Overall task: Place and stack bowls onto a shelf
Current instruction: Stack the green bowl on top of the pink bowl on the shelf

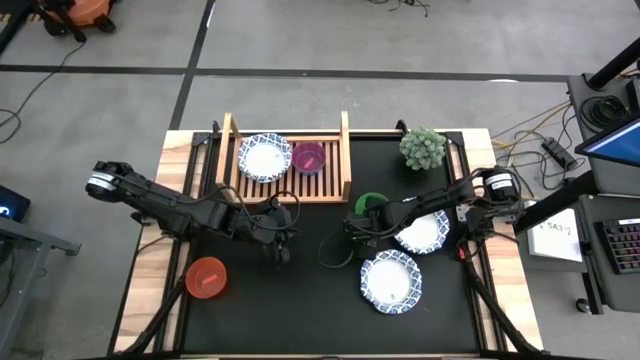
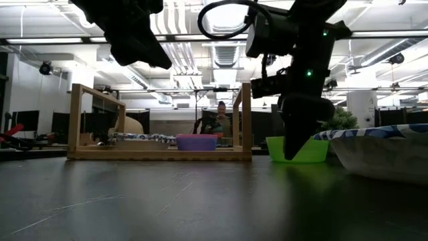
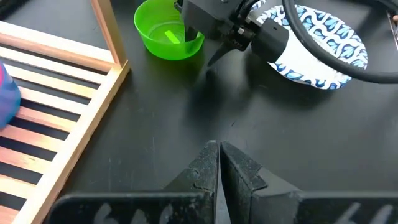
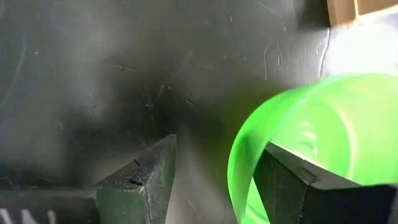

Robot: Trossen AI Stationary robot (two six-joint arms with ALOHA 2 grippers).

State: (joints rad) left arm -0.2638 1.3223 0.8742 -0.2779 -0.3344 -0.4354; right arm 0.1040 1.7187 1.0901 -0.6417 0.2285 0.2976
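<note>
A small green bowl (image 1: pixel 372 202) stands on the black mat, right of the wooden shelf (image 1: pixel 285 185). My right gripper (image 4: pixel 217 146) is open and points down at the bowl's near wall (image 4: pixel 239 168), one finger inside and one outside. On the shelf sit a white bowl with a blue rim (image 1: pixel 264 157) and a small pink-purple bowl (image 1: pixel 308 157). My left gripper (image 3: pixel 219 149) is shut on nothing, above the mat in front of the shelf, left of the green bowl (image 3: pixel 168 37). A red bowl (image 1: pixel 207 277) rests at the near left. My right gripper straddles the green bowl's wall (image 4: pixel 239 168) from above, one finger (image 4: pixel 298 180) inside the hollow and the other (image 4: pixel 146 177) outside over the mat. Whether either finger touches the wall, I cannot tell. The bowl stands upright on the mat.
Two white bowls with blue rims (image 1: pixel 422 232) (image 1: pixel 392 280) lie on the mat right of the green bowl. A small green plant (image 1: pixel 423 148) stands at the far right. The shelf's right end and the mat's near middle are bare.
</note>
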